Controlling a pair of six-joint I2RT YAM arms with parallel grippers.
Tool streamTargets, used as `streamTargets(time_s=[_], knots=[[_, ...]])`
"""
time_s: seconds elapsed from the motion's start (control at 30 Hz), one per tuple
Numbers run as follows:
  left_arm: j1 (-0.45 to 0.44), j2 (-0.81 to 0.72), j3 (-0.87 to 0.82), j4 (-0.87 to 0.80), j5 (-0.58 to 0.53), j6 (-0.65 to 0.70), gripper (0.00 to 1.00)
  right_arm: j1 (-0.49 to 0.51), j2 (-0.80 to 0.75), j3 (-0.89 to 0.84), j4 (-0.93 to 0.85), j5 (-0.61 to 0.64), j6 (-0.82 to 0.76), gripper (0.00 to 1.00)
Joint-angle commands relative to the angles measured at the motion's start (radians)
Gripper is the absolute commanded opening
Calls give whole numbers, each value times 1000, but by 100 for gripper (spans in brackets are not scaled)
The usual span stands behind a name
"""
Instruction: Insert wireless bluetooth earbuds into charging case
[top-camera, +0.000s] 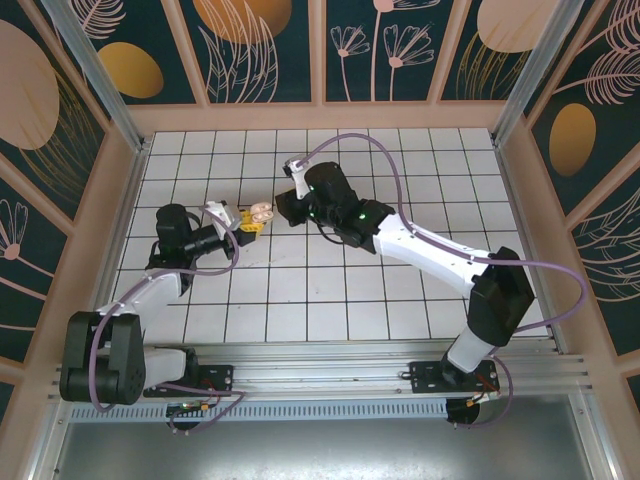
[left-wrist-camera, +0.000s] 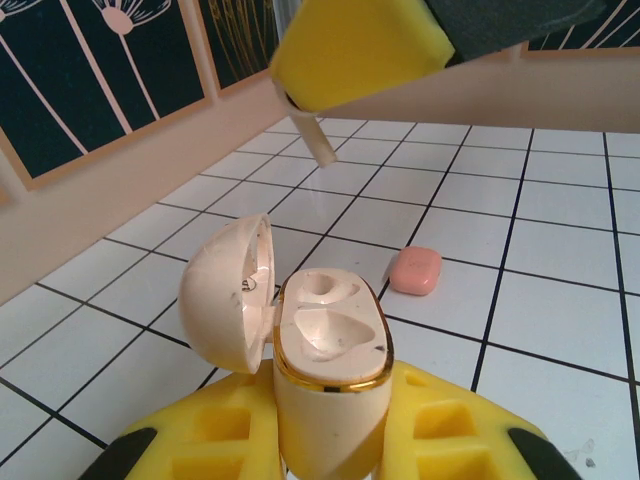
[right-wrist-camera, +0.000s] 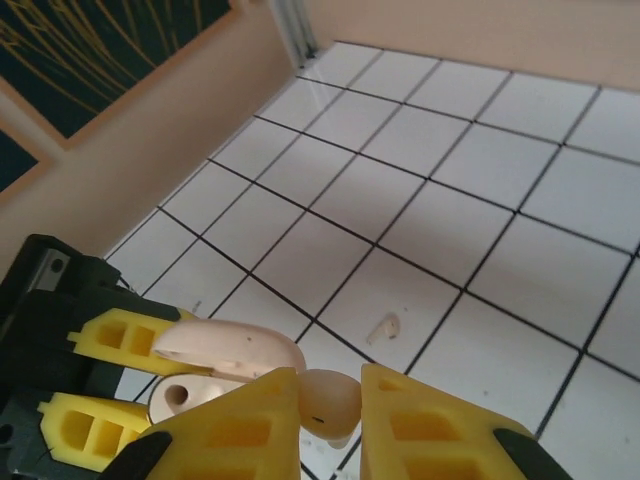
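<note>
You see both arms meeting mid-table (top-camera: 400, 300): left fingers (top-camera: 247, 227) hold the open beige case (top-camera: 262, 212), right fingers (top-camera: 284, 208) just beside it.

Reaches forward with left arm (top-camera: 150, 290); clamps left pincer (top-camera: 247, 226) from below on the open charging case (top-camera: 262, 213). Extends right arm (top-camera: 430, 245) across to the case from its right side, wrist angled down; pinches a beige earbud (right-wrist-camera: 325, 400) in right pincer (top-camera: 283, 205) just above the case mouth.

Black-and-white arms (top-camera: 430, 245) trail purple cables (top-camera: 355, 137) (yellow pads (left-wrist-camera: 360, 50) on fingers).
</note>
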Motion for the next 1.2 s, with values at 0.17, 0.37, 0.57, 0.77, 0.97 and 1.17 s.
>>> streamTargets(time_s=[0.17,0.37,0.57,0.77,0.97,1.17], knots=[[-6,19,-11,150,59,-144,10,21,-12,-33,135,-62,-122,17],[-6,29,-8,188,67,-214,10,21,0,-37,159,-99,-127,17],[-6,35,-7,228,64,-265,11,21,6,-43,159,-108,-128,17],[-6,39,-7,260,63,-313,11,19,12,-53,155,-114,-133,17],[-6,33,-5,268,67,-326,11,15,30,-39,159,-112,-130,16],[-6,20,-3,262,61,-330,11,15,44,-29,159,-101,-125,16]])
